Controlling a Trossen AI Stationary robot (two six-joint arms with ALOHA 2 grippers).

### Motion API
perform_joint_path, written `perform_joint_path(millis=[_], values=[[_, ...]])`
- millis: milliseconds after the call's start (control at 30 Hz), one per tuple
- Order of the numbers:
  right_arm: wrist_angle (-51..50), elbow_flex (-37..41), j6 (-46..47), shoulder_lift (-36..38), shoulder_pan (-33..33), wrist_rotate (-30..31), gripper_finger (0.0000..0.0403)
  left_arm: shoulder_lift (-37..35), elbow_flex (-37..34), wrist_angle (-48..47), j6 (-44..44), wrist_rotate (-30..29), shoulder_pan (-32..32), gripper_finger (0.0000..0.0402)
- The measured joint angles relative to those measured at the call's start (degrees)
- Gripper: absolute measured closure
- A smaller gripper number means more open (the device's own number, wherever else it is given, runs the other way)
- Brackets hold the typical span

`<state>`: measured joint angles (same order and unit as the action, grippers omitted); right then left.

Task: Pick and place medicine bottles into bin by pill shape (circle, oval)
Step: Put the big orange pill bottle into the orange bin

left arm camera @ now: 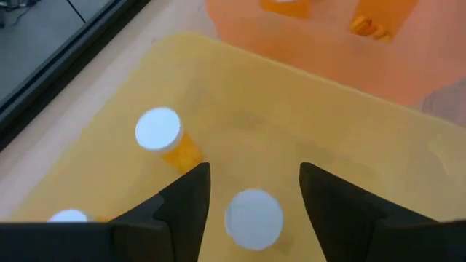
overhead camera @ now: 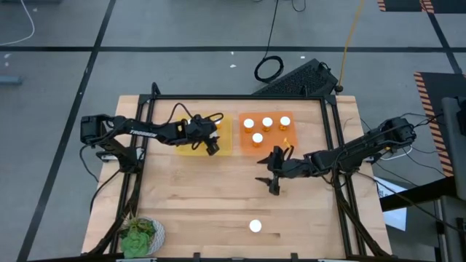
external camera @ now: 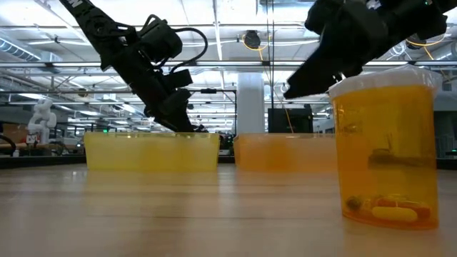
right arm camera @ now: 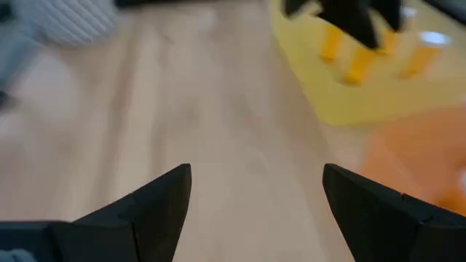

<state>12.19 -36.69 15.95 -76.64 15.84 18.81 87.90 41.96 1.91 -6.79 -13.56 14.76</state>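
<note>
Even, bright overhead light in the high view; the pale wooden counter (overhead camera: pixel 211 196) shows only soft short shadows under the arms. Low view is backlit by rows of ceiling strip lights, so both arms read as dark silhouettes. The near amber-orange plastic bottle with a white cap (external camera: pixel 385 146) is sharp and glows translucent; the yellow translucent bin (external camera: pixel 151 150) behind is soft. Right wrist view is heavily blurred throughout. Left wrist view is clearer, with the round white caps (left arm camera: pixel 158 129) slightly blown out.

Pill shapes inside the binned medicine bottles (overhead camera: pixel 258 137) indiscernible.
</note>
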Motion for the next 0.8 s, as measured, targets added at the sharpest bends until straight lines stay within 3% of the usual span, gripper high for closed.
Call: perform_joint_path(millis=[100,567,800], values=[[1.6,-0.8,1.5,0.0,0.8,-4.3,0.0096,0.0,0.7,-0.3,0.0,0.0,-0.3,0.0185],[-20.6,-14.4,2.1,0.0,11.0,-4.1,0.0096,-4.1,3.7,-4.2,0.6,-0.1,-2.6,0.0185],[-24.4,-19.5,5.7,-3.4,15.4,-5.9,0.0096,-8.3,3.6,-7.0,0.4,-0.1,-2.9,0.0185]])
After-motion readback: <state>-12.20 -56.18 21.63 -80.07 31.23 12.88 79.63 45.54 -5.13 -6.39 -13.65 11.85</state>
